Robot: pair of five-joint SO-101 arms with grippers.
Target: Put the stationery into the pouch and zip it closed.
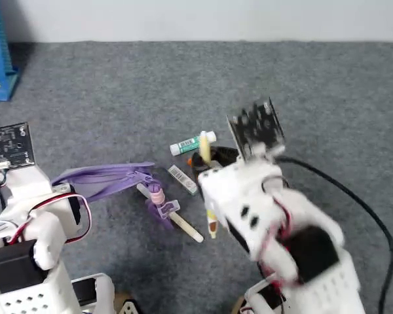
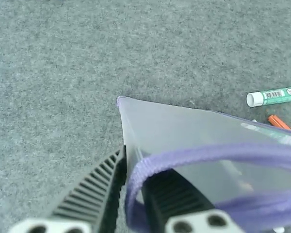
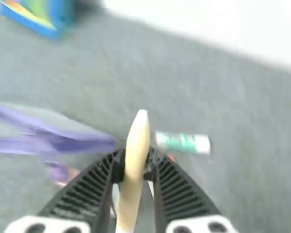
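right fingers grip pen; left fingers grip pouch (purple-edged)

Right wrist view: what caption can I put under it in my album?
Fingers of the right gripper clamp a cream pen; purple pouch lies beyond.

A translucent pouch edged in purple is pinched at one end by the left gripper, with its body stretched away from the fingers. A cream pen is clamped in the right gripper, its tip poking past the fingertips. A green tube lies flat just beyond that tip. A labelled bar and a second pen with a purple clip lie between the two grippers.
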